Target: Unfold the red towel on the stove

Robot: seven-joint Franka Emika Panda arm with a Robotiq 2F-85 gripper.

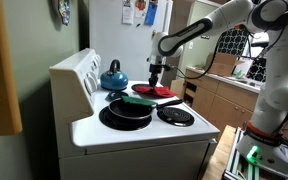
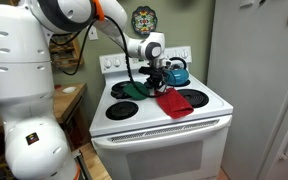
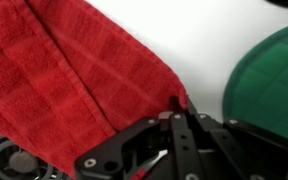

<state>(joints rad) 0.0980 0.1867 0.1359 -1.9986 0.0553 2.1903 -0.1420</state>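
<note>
The red towel (image 1: 156, 92) (image 2: 172, 103) lies folded on the white stove (image 1: 134, 133) (image 2: 159, 125), partly over a coil burner. In the wrist view the red towel (image 3: 64, 70) fills the upper left, with a folded layer showing as a ridge. My gripper (image 3: 177, 112) has its jaws drawn together on the towel's lower right corner, over the white stove top (image 3: 199, 45). In both exterior views the gripper (image 1: 156, 72) (image 2: 156, 72) reaches down at the towel's back edge.
A blue kettle (image 1: 114, 73) (image 2: 176, 70) stands on a back burner. A black pan (image 1: 127, 112) sits on a back burner, with a green round item (image 1: 139, 100) (image 2: 132, 90) (image 3: 269, 80) next to the towel. A bare coil burner (image 1: 175, 116) lies in front.
</note>
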